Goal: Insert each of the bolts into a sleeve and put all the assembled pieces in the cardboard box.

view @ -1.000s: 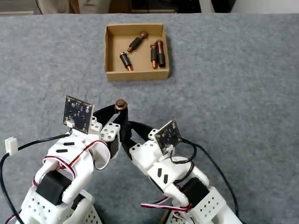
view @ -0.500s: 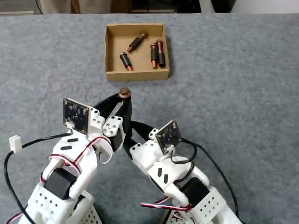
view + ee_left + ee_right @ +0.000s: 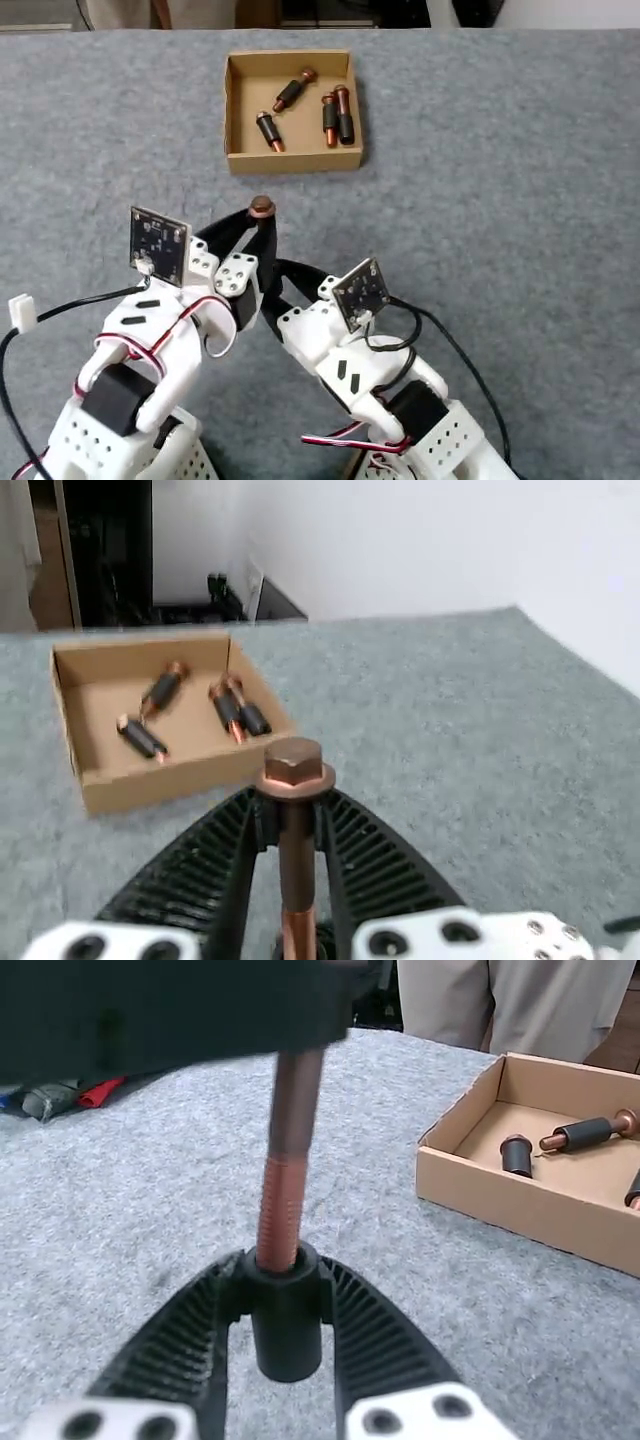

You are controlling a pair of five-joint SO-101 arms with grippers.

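My left gripper is shut on a copper bolt, held upright with its hex head on top. The bolt's threaded end enters the mouth of a black sleeve, on which my right gripper is shut. Both grippers meet above the grey table, a short way in front of the cardboard box. The box holds several assembled bolt-and-sleeve pieces.
Grey carpet-like cloth covers the table. The box stands at the far middle. A person's legs show behind the table's far edge.
The left gripper with the bolt rose and shifted a little. The right arm has stayed still.
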